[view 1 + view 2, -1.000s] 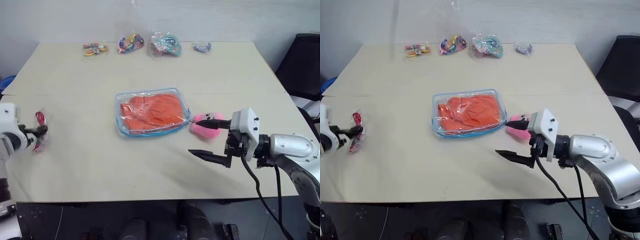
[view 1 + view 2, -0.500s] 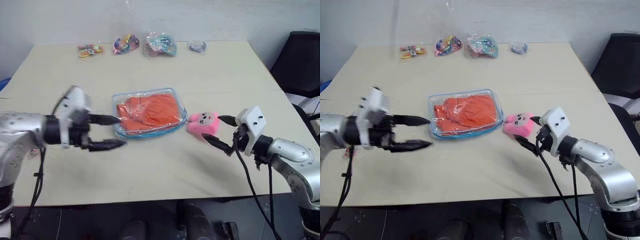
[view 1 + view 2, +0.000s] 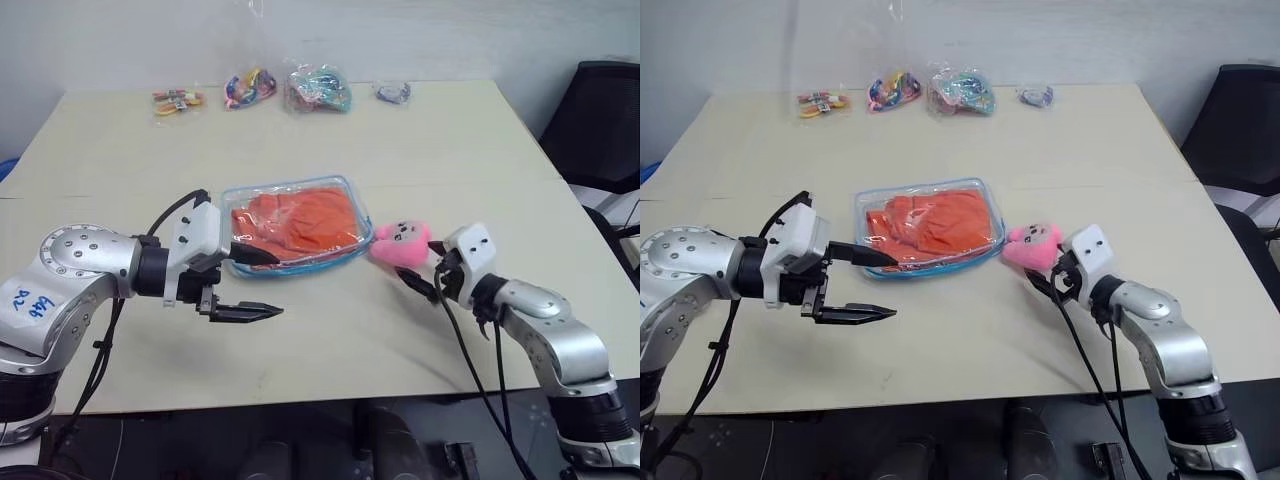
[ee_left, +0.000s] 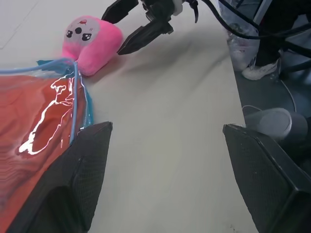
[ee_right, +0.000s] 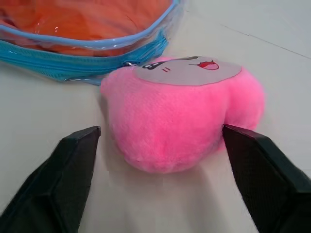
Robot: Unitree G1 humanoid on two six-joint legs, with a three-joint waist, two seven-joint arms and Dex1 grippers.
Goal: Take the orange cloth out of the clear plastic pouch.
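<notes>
Glossy plastic pouch point(image 3: 296, 226) (cloth point(image 3: 292, 220) matt)

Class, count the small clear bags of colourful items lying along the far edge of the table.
4: a row along the far edge, from left to right: first, second, third, fourth. None looks hidden.

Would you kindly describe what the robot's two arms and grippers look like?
Both arms are rounded silver-grey metal shells with black joints and loose black cables running along them. Each wrist carries a white boxy block. The left gripper and right gripper each have two tapered black fingers with textured pads. The left arm bears a blue handwritten marking.
</notes>
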